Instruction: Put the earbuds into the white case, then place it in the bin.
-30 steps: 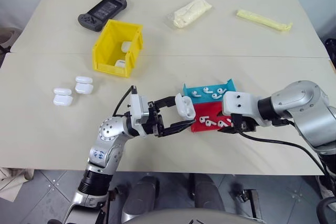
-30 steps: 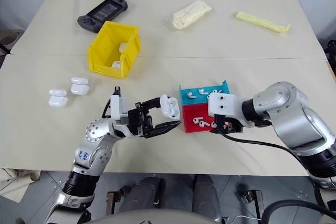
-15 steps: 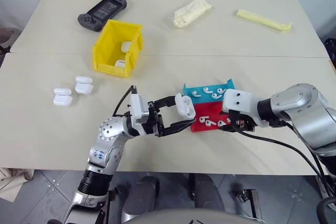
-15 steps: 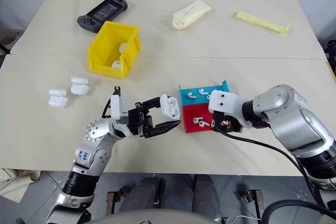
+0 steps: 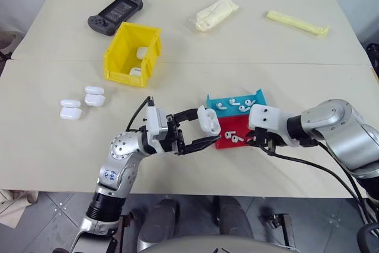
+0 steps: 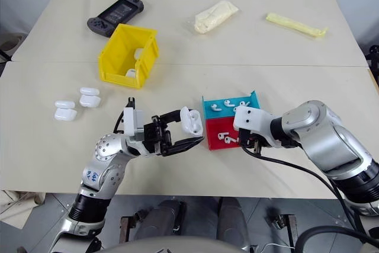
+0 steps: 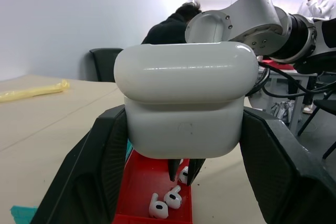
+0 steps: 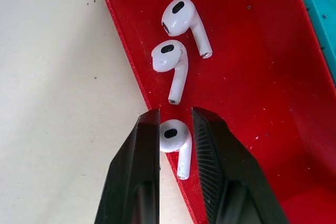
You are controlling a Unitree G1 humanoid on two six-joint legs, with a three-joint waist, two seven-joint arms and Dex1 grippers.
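Right tool (image 8: 176, 140) pinching earbud (image 8: 176, 141) in red tray (image 8: 252, 77) — left tool (image 7: 181, 182) clamping white case (image 7: 184, 98).

Black game controller (image 5: 116, 12) — far-left; yellow strip (image 5: 297, 22) far-right.

Office or lab, plain walls, office chair (image 7: 107, 56), seated people (image 7: 167, 23)

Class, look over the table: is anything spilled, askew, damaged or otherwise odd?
Nothing is spilled or broken. The white case in the left gripper has its lid open, and the earbuds lie loose in the red tray.
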